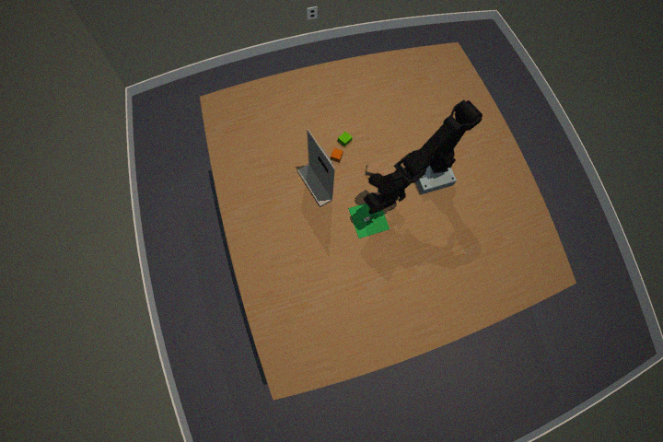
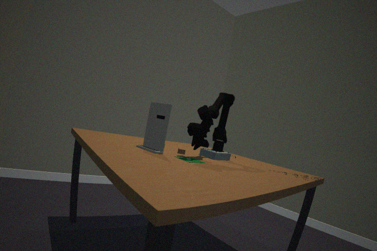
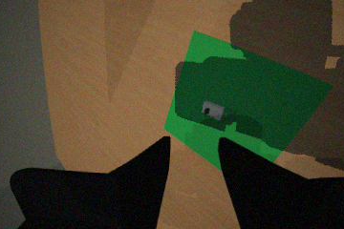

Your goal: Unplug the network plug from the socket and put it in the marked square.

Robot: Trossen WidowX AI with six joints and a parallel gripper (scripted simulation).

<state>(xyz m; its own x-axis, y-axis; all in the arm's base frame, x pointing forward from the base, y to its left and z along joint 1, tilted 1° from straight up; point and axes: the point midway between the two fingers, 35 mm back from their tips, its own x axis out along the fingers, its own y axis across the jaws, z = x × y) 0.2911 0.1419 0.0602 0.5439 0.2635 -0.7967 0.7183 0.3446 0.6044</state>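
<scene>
One network plug (image 3: 212, 110), small and grey, lay flat on the counter (image 1: 395, 302) inside the green marked square (image 3: 285, 95). It sat in the near-left part of that square as the wrist view showed it, within the arm's shadow. The gripper (image 3: 194, 143) was released: both dark fingers stood apart with bare counter and a strip of green between them, and nothing was clamped. The plug lay beyond the fingertips, apart from them. In the exterior view the gripper (image 2: 198, 145) hung above the counter, clear of the square (image 2: 191, 159).

The upright panel (image 1: 319, 167) stood to the left of the square on its grey foot, well apart from the plug. Its socket (image 2: 161, 116) appeared as a dark slot high on the face, with no plug in it. Two small blocks rested beyond the panel in the top view: an orange block (image 1: 336, 153) just beside the panel's far end, and a light green block (image 1: 344, 138) a little farther off. A small brown piece (image 2: 181, 151) lay on the counter near the far edge of the square; its nature could not be told. The arm (image 1: 436, 148) rose from a pale grey base plate (image 1: 449, 180) to the right of the square.
</scene>
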